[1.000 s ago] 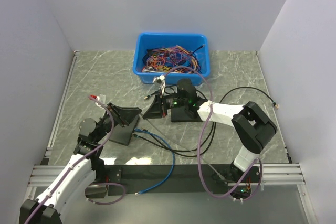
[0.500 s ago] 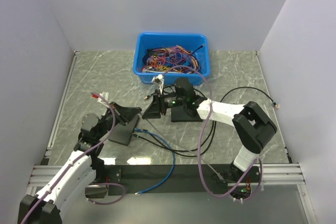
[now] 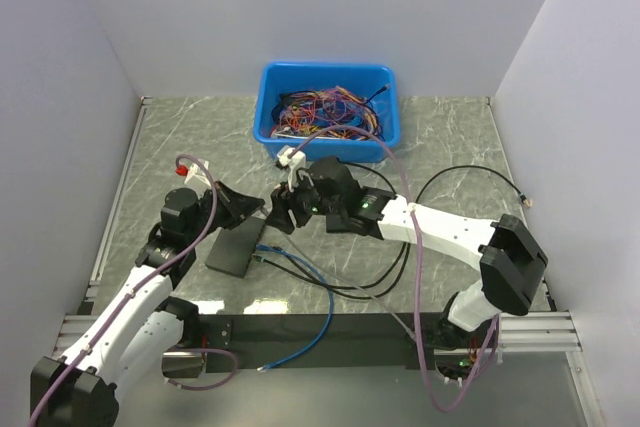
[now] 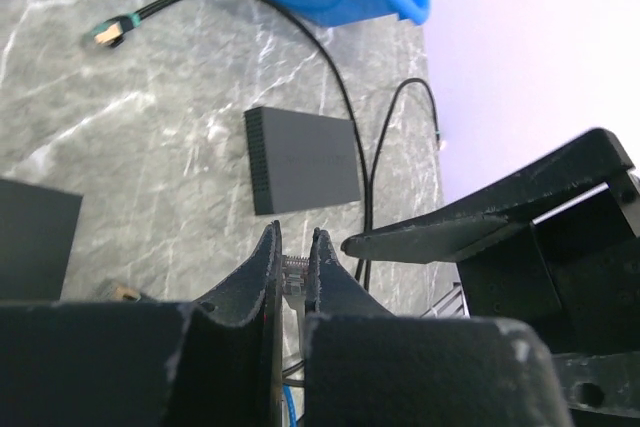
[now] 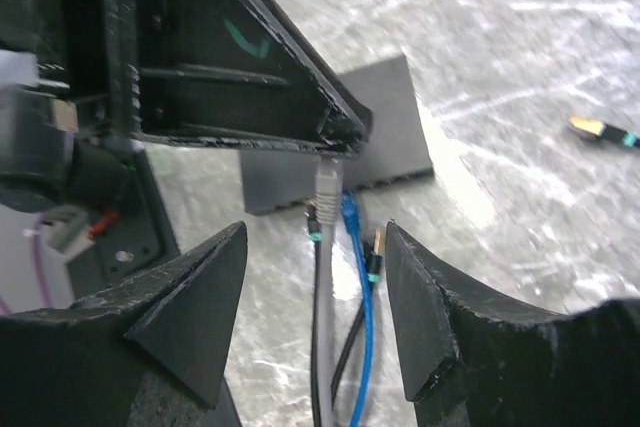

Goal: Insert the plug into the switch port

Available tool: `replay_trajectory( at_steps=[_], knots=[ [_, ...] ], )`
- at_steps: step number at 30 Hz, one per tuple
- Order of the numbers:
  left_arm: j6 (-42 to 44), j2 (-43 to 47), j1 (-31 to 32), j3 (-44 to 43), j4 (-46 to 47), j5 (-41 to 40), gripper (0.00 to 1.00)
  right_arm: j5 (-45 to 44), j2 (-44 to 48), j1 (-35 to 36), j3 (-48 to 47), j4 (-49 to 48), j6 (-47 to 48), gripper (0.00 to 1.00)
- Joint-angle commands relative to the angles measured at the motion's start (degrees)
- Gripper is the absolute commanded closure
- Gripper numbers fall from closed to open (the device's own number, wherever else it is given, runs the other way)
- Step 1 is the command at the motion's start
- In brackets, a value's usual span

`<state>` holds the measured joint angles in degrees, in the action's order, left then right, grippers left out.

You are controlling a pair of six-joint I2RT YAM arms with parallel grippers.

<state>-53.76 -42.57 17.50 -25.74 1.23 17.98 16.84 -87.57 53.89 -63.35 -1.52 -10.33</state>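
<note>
My left gripper (image 4: 295,237) (image 3: 255,209) is shut on the plug (image 4: 293,269) (image 5: 327,182), a pale grey connector whose grey cable (image 5: 322,327) hangs down from it. My right gripper (image 5: 317,237) (image 3: 280,212) is open just below the plug, with the cable running between its fingers and touching neither. The switch (image 4: 303,159), a flat charcoal box, lies on the table ahead of the left gripper with a ribbed edge turned toward it. I cannot make out single ports. In the top view the right arm covers most of the switch.
A plain black slab (image 3: 235,247) (image 4: 35,237) (image 5: 340,132) lies under the grippers. A blue cable (image 3: 310,282) (image 5: 362,297) and black cables with teal boots (image 5: 372,262) trail beside it. A loose green-booted plug (image 4: 105,35) (image 5: 600,130) lies apart. A blue bin (image 3: 327,107) of wires stands at the back.
The left jaws have closed on the plug and the right jaws have spread apart. The right arm has turned its gripper and the left gripper has come down a little.
</note>
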Motion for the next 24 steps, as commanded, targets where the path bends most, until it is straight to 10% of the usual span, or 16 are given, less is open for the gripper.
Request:
replay_trajectory(
  at_steps=[1,15,24],
  knots=[
    [-0.82,0.38,0.17,-2.13,-1.94,-1.63,0.99,-6.47,-0.49,0.69,-2.13,2.58,2.68,0.36],
    [-2.14,0.03,0.17,-0.19,0.96,-0.23,0.99,-7.17,-6.38,2.80,-7.31,3.54,2.59,0.48],
    [-2.32,0.47,0.17,-0.02,0.88,-0.14,0.99,-5.86,-5.77,2.71,-5.30,1.61,2.07,1.00]
  ],
)
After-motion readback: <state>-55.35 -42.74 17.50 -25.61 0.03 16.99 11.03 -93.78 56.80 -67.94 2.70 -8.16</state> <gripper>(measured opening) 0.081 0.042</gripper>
